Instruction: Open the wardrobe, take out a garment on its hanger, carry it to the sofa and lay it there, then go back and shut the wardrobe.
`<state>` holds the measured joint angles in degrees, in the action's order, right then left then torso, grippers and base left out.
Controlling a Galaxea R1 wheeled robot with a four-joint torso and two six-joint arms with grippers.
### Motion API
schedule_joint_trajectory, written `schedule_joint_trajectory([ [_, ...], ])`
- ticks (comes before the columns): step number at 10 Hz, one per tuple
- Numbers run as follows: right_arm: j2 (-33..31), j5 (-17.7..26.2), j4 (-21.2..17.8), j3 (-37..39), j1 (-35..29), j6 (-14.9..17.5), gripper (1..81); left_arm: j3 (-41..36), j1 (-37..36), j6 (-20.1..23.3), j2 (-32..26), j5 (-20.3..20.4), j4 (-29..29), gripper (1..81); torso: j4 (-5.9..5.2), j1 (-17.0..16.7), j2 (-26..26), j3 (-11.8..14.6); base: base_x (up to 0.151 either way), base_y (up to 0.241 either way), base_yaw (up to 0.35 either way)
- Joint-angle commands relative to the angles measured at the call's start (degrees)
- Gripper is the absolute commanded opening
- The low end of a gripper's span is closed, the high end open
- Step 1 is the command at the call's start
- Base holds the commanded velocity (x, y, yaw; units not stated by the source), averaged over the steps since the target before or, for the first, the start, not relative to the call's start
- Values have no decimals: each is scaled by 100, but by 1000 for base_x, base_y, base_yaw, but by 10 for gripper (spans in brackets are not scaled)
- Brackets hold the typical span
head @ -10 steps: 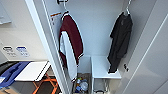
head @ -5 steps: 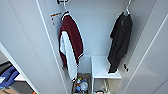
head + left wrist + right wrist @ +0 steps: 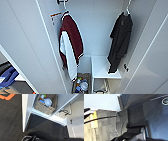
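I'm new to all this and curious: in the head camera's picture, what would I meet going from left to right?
Open left wardrobe door → dark red and white garment → white shelf → black shirt on its white hanger → open right door.

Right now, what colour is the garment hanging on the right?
Black, plain; the garment shows best in the head view.

No text, brand or number can be read. A white label (image 3: 55,18) with an orange strip along its top is seen on the inner face of the wardrobe's left side wall, but its print is too blurred to be made out.
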<state>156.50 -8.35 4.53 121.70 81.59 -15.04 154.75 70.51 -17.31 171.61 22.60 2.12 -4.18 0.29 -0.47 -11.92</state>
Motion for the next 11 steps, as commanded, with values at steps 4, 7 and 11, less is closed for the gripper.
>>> schedule_joint_trajectory([
  [4, 577, 299, 39, 1117, 107, 11, 811, -2256, 503, 35, -1067, -1583, 2196, 811, 0, 0, 0, 0, 0, 0, 0],
  [7, 858, 308, 21, 1758, 274, 10, 811, -2239, 881, 44, -1032, -1996, 2258, 811, 0, 0, -2, 2, 0, 0, 0],
  [11, 1306, 317, 13, 2724, 512, 10, 811, -1530, 1303, 26, -594, -2083, 2196, 811, 0, -5, -6, 2, 0, 0, 0],
])
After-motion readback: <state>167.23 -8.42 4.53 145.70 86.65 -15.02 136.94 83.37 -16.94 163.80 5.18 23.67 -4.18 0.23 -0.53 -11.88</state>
